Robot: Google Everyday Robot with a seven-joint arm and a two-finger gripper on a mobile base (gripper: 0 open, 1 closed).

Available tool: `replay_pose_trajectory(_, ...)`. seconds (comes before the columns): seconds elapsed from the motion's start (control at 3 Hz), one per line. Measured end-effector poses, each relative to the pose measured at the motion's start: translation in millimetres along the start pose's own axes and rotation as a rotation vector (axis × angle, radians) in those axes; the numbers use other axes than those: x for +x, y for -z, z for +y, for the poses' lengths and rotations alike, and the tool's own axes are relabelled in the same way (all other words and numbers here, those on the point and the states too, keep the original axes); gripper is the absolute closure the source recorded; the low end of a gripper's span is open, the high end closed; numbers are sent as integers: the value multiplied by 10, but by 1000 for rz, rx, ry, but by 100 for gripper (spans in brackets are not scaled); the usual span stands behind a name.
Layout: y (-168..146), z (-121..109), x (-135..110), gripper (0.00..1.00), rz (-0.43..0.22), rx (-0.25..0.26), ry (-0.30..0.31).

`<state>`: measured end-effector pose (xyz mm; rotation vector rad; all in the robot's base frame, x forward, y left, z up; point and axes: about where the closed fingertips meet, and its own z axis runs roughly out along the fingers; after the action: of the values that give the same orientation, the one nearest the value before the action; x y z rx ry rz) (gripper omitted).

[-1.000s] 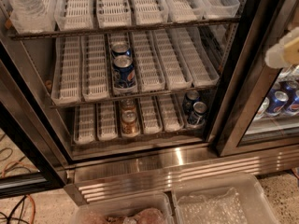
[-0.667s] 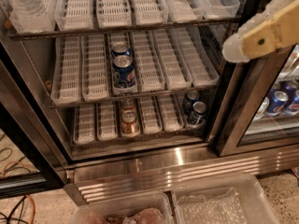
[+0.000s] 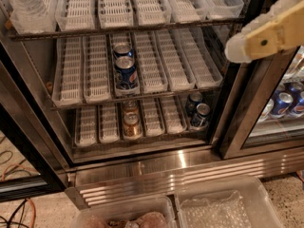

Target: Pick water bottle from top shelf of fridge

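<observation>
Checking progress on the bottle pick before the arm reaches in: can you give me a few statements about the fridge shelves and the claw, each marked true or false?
1. The water bottle stands at the left end of the top shelf. True.
2. The claw is at the water bottle. False: it hangs at the upper right, in front of the door frame, far from the bottle.
3. Blue soda cans sit on the middle rack. True.
4. The gold can is on the top shelf. False: it sits on the bottom rack.
</observation>
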<state>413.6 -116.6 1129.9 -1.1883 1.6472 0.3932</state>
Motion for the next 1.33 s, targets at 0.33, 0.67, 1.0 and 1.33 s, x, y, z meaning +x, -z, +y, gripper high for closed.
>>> replay_pose_trajectory(0.33, -420, -132, -23, 0, -54, -7, -43)
replay_pose_trajectory(0.67, -1020, -229, -280, 0, -156, -31, -78)
replay_pose_trajectory(1.0, -1636, -186, -641, 0, -260, -62, -96)
replay_pose_trajectory(1.33, -2135, 189, -1118, 0, -340, -149, -26)
